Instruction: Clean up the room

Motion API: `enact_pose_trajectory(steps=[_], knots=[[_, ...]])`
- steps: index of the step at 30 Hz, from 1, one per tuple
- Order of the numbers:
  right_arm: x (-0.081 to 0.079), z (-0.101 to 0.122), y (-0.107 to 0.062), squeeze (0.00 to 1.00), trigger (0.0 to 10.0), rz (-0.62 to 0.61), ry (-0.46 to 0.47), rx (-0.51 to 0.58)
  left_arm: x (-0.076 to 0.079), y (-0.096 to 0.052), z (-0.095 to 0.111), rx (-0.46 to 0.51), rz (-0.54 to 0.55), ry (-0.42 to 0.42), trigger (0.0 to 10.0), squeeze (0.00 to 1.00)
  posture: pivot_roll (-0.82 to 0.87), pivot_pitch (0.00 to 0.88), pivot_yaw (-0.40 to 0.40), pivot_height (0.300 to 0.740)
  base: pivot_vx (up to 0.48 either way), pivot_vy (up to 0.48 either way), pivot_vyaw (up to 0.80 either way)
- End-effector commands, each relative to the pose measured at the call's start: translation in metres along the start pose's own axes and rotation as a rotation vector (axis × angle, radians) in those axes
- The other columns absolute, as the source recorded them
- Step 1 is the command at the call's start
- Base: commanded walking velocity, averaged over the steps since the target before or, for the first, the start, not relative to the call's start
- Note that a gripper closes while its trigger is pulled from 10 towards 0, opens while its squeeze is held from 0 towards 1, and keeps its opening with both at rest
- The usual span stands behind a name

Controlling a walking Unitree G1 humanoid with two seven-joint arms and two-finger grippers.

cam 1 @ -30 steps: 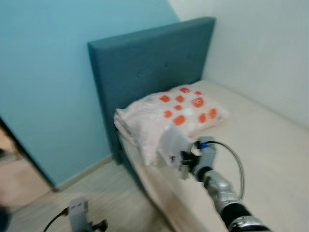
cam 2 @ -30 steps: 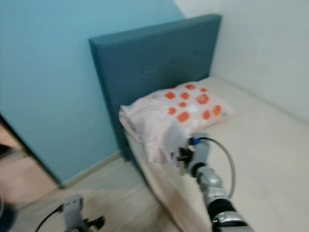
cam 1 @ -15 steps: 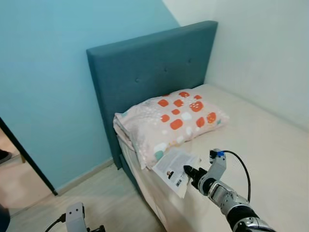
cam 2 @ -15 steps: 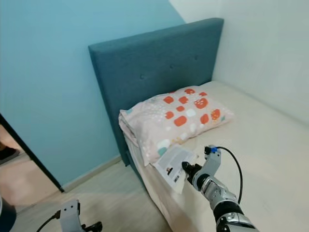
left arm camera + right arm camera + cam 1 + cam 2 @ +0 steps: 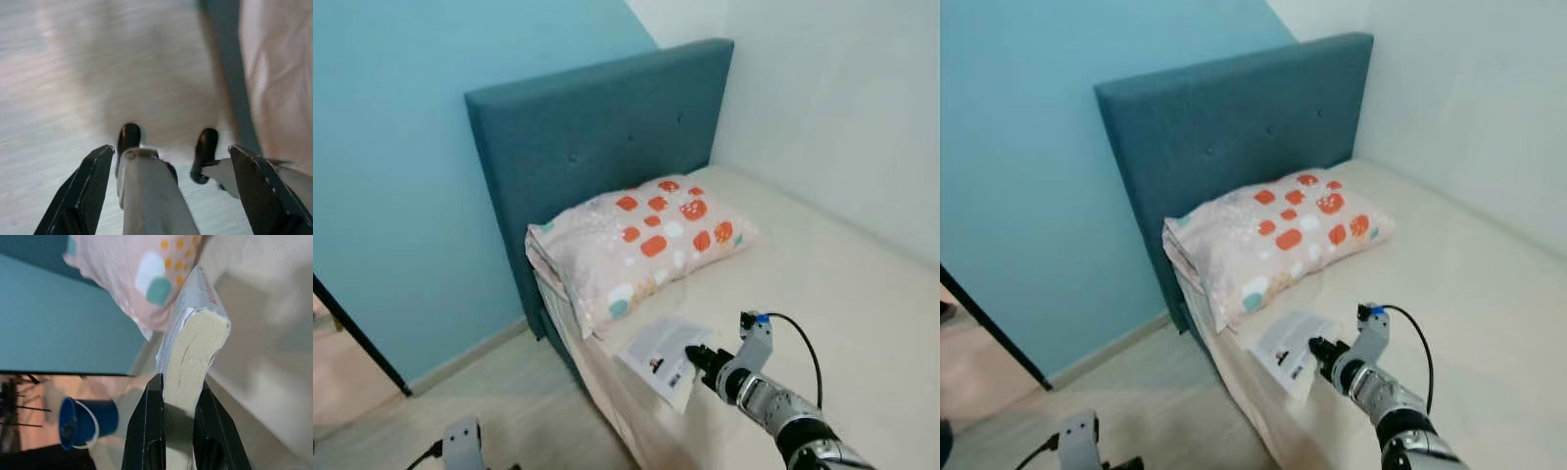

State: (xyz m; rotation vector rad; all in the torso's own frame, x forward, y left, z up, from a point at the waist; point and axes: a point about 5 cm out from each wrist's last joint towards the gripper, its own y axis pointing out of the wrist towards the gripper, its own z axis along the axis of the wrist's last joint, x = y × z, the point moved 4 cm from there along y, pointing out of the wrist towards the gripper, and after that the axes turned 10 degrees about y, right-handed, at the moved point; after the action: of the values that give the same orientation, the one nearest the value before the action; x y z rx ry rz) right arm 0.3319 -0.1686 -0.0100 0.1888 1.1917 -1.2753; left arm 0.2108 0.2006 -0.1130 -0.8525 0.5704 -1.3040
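bed [image 5: 842, 284] with cream sheet, teal headboard [image 5: 597, 147] against blue wall [image 5: 391, 176]. patterned pillow [image 5: 636, 240] with orange spots lies at the head end. book [image 5: 664, 358] is held up above the bed's near edge, just below the pillow, one corner over the side. right gripper [image 5: 697, 356] at the book's edge, fingers [image 5: 146, 431] pinching the page block between them. blue bucket [image 5: 85, 423] on the floor. left gripper [image 5: 168, 147] hangs low over wood floor [image 5: 73, 98], fingers spread, holding nothing.
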Motion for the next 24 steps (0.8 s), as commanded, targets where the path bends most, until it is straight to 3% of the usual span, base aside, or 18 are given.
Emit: enact_pose_trajectory(steps=[1,4,12,24], knots=[[-0.015,0.007,0.003,0.0,10.0,0.072,0.01,0.022,-0.002,-0.001,-0.005,-0.018,0.006,0.006,10.0,0.0,-0.22,0.067,-0.018,0.74,0.0,0.0,0.0],[-0.023,0.005,0.006,0.0,10.0,0.107,0.01,0.0,-0.001,-0.001,-0.005,-0.018,0.005,0.004,10.0,0.0,-0.21,0.069,-0.02,0.74,0.0,0.0,0.0],[-0.014,0.006,0.007,0.0,10.0,0.028,-0.004,0.015,-0.002,-0.001,-0.007,-0.018,0.008,-0.004,10.0,0.0,-0.2,0.086,-0.021,0.71,0.0,0.0,0.0],[-0.01,0.029,0.001,0.0,10.0,0.028,0.049,0.102,-0.022,-0.006,-0.018,-0.037,0.051,-0.001,10.0,0.0,-0.17,0.104,-0.02,0.66,0.0,0.0,0.0]])
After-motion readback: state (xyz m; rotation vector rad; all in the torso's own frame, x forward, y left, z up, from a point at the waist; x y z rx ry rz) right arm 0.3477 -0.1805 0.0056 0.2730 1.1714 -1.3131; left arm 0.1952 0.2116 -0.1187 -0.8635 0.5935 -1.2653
